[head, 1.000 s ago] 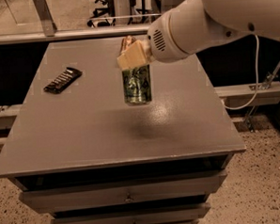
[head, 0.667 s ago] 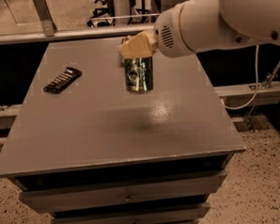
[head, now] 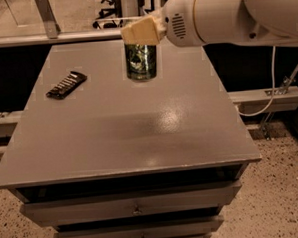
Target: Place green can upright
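Observation:
The green can [head: 140, 62] is upright above the back middle of the grey table top [head: 140, 141]. It has a green body with pale and dark markings and a silver bottom rim. My gripper [head: 141, 32], with tan fingers, comes in from the upper right on a white arm [head: 223, 14] and is shut on the can's top. The can's upper end is hidden by the fingers. Its bottom is well clear of the table surface.
A dark flat packet [head: 66, 85] lies on the left of the table, apart from the can. The table is a drawer cabinet with drawers [head: 136, 209] at the front. A white cable [head: 268, 92] hangs to the right.
The gripper has lifted the upright green can higher over the table. The dark packet has not moved.

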{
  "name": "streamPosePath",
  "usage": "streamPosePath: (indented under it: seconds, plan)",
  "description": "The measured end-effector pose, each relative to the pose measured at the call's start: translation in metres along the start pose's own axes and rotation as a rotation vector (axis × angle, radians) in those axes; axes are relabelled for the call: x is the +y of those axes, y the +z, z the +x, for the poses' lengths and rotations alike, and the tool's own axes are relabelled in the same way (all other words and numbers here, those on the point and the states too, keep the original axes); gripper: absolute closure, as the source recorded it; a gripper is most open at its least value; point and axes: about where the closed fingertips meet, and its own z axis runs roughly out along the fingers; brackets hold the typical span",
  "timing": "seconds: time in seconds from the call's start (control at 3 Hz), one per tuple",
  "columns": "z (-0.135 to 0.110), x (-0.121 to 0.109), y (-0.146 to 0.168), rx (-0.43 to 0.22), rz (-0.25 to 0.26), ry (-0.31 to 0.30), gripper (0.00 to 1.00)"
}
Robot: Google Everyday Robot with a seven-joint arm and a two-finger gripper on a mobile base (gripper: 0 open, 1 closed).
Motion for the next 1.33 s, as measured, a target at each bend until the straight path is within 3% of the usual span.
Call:
streamPosePath:
  seconds: [0.33, 0.67, 1.0, 1.33]
  plan:
    - [-0.003, -0.001, -0.001, -0.021, -0.043, 0.056, 1.00]
    - [0.000, -0.002, 0.004, -0.070, -0.172, 0.005, 1.00]
    - [0.016, -0.014, 0.016, -0.081, -0.240, -0.169, 1.00]
    - [0.036, -0.028, 0.020, -0.083, -0.244, -0.376, 1.00]
